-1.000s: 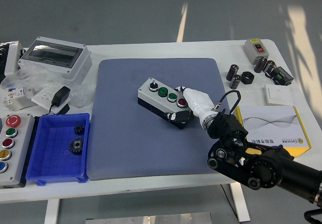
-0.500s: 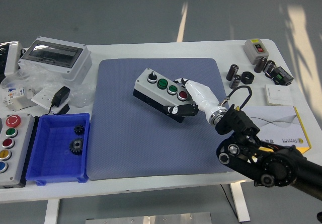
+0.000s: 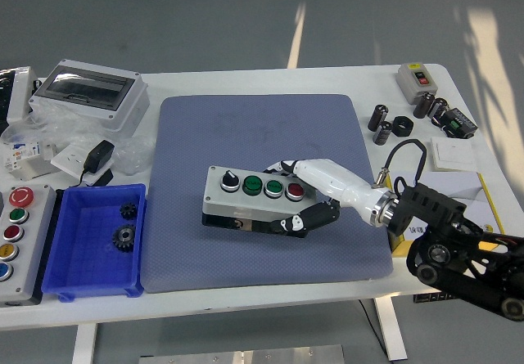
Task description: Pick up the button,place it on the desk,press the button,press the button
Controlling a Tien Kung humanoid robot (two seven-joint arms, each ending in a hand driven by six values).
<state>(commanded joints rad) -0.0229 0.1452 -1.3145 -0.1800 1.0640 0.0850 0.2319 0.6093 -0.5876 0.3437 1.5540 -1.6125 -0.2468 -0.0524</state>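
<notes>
Fingers [image 3: 304,219] of your right hand [image 3: 315,190] wrap the button box [image 3: 255,197] above the mat [image 3: 196,135] (its right end hidden beneath the palm); blue bin [image 3: 78,278] sits left, well apart.

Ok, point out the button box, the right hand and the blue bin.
button box [image 3: 246,190], head view, grey top face beside the buttons
right hand [image 3: 315,176], head view, white back of hand
blue bin [image 3: 80,286], head view, near rim
</notes>
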